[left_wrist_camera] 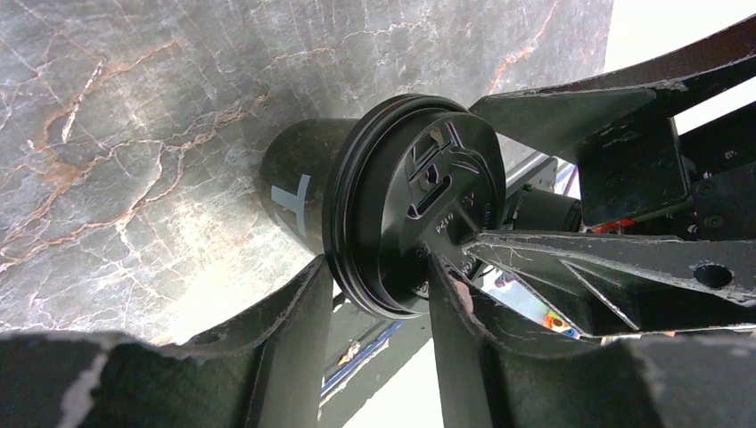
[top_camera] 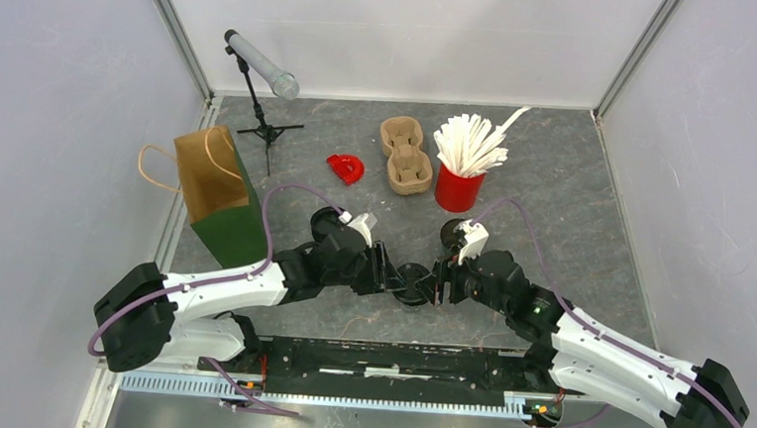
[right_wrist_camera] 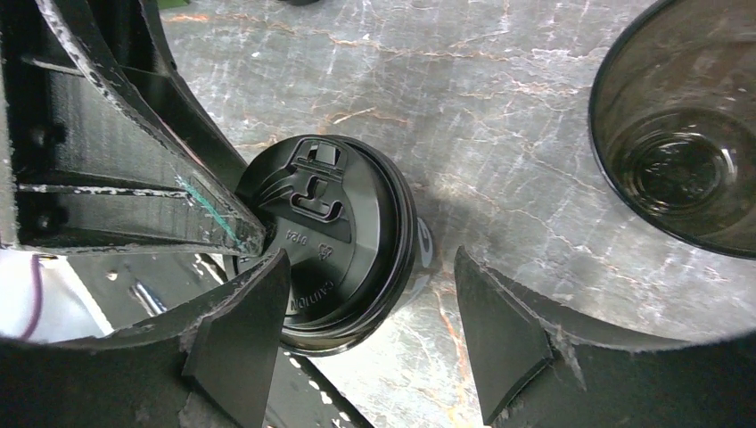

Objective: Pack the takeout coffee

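Because both pincers crowd one cup (top_camera: 412, 279), the likeliest trouble is a clash. Each arm's fingers reach in over the lid (left_wrist_camera: 419, 196) toward the other's, and a small push from either side could tip the cup or pry the lid off.

The left pincer (left_wrist_camera: 379, 267) is partly open with its tips at the lid's edge; I cannot tell whether it truly grips. The right pincer (right_wrist_camera: 370, 259) stands wide open, with the cup close against one finger and apart from the other. Closing it would probably shove the cup sideways before it clamps. Just beyond that free finger sits a second cup (right_wrist_camera: 677, 152), lidless and easy to knock.

The lid is glossy black plastic, round, with a raised rim, a moulded sip tab and embossed lettering, and it looks slick under hard fingers. The cup's wall is matte black with a pale mark, and may buckle under a hard squeeze. The counter (right_wrist_camera: 499, 89) is smooth grey stone-look with rust veins and likely gives little friction.

Well ahead of both pincers waits the pulp carrier (top_camera: 405, 156), and off to the left the green-and-brown paper bag (top_camera: 219, 192).
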{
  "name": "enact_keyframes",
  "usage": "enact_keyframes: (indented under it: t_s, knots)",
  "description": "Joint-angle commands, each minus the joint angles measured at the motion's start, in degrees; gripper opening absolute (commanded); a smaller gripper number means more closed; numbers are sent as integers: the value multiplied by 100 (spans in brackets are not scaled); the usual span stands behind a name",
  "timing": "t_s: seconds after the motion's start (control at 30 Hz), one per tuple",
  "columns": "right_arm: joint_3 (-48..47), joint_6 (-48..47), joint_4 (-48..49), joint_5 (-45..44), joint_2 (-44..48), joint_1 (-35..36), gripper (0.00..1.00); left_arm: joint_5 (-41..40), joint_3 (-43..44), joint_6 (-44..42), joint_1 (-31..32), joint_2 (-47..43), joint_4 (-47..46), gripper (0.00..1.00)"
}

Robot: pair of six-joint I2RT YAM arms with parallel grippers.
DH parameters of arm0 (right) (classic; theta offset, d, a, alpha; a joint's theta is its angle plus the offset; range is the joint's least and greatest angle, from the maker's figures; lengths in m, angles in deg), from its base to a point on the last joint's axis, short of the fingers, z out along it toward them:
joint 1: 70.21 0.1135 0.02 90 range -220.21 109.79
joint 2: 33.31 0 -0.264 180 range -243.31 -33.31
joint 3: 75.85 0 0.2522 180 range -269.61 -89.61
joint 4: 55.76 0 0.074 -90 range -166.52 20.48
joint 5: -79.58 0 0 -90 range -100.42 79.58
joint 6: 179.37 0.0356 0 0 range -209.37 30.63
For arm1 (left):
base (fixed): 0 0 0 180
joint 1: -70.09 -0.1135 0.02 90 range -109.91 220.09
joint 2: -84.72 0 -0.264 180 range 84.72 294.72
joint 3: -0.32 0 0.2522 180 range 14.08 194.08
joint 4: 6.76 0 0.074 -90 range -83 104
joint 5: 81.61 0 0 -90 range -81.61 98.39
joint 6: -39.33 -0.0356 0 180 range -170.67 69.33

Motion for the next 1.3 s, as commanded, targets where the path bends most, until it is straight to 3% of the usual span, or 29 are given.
enact_keyframes:
  t_s: [0.0, 0.53, 0.83, 1.03, 1.27]
  knots:
    - [-427, -497, -517, -443, 154, 19, 74, -143, 196, -440, 40, -29, -151, 49]
    - [-1769, -1994, -1193, -150, -1000, 17, 54, -225, 267, -659, 150, 5, -143, 49]
    - [-1813, -2720, -1329, 89, -1279, 13, 55, -320, 351, -749, 215, 47, -43, 48]
    - [-1736, -2772, -1275, 207, -1291, 21, 42, -355, 379, -769, 242, 84, -35, 47]
    - [-1650, -2686, -1284, 384, -1234, -73, 41, -432, 402, -828, 256, 106, 33, 44]
